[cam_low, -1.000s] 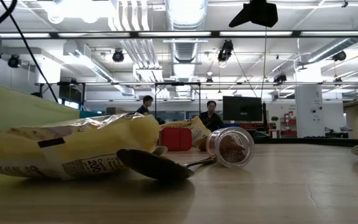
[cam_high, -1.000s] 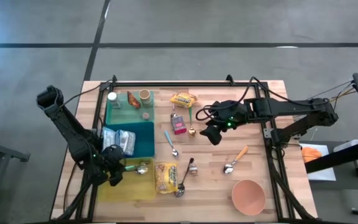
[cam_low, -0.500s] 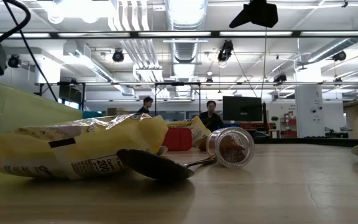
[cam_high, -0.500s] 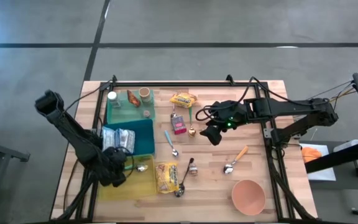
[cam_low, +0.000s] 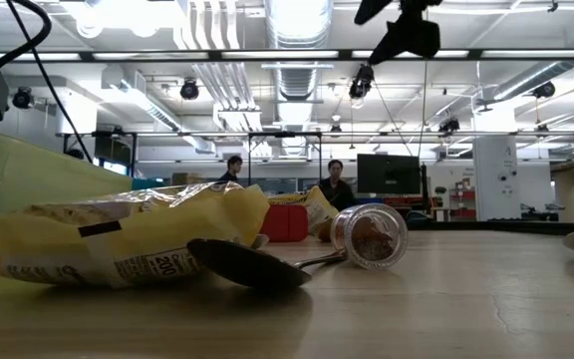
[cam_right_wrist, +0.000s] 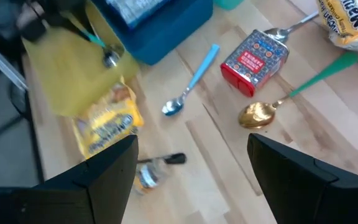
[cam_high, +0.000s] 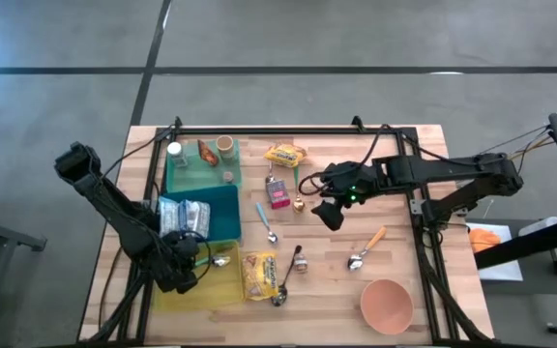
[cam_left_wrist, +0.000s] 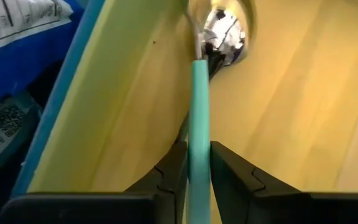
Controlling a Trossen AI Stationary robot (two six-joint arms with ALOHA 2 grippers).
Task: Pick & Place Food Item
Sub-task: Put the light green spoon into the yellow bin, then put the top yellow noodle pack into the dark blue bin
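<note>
Wooden table [cam_high: 395, 155] was cluttered; the left tool [cam_left_wrist: 191, 163] was clamped on a teal-handled spoon [cam_left_wrist: 199, 118] over the yellow tray [cam_high: 193, 290]; release seemed due next. The right tool [cam_high: 329, 205] was held agape, empty.

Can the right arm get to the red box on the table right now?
Probably yes. The right gripper hangs open just beside the red box, which lies flat in the open. Only a gold spoon lies between them, and nothing covers the box.
</note>
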